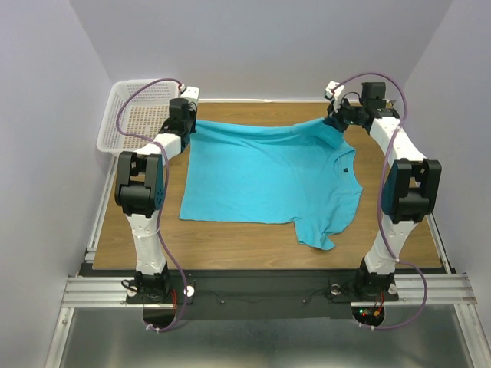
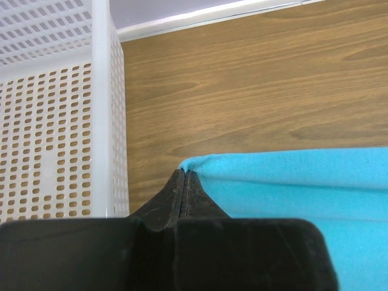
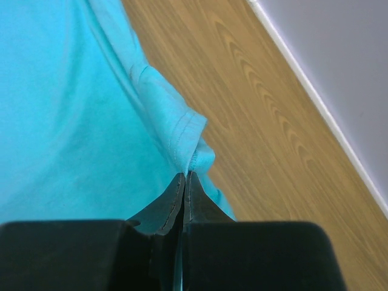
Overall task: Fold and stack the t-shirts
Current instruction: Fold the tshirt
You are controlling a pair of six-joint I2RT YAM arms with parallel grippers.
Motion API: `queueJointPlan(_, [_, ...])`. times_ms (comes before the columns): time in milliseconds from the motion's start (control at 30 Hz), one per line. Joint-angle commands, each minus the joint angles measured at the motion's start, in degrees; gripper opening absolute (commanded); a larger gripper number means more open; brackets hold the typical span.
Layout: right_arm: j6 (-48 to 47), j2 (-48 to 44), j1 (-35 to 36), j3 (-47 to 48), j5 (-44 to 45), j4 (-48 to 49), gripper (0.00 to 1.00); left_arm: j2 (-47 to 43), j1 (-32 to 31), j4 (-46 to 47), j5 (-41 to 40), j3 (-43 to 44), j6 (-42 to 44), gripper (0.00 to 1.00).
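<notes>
One turquoise t-shirt [image 1: 268,180] lies spread across the wooden table, its neckline with a small dark mark toward the right. Its far edge is lifted and stretched between both grippers. My left gripper [image 1: 186,123] is shut on the shirt's far left corner; in the left wrist view the black fingers [image 2: 182,200] pinch the cloth's corner [image 2: 200,162]. My right gripper [image 1: 337,116] is shut on the far right part, where the right wrist view shows a hemmed sleeve edge [image 3: 185,133] bunched at the closed tips [image 3: 185,177].
A white plastic mesh basket [image 1: 130,119] stands at the far left corner of the table, close beside the left gripper [image 2: 185,174]. The basket wall [image 2: 103,121] fills the left of the left wrist view. White walls enclose the table on three sides.
</notes>
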Motion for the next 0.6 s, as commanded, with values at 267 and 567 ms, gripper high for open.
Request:
queueJointPlan(267, [-2.5, -5.2, 0.1, -4.8, -4.3, 1.9, 0.01, 1.4, -0.9, -1.1, -4.2, 5.5, 0.3, 0.0])
queueJointPlan(567, [-3.2, -7.3, 0.2, -6.7, -6.1, 1.8, 0.01, 1.0, -1.2, -1.0, -5.5, 4.5, 0.8, 0.0])
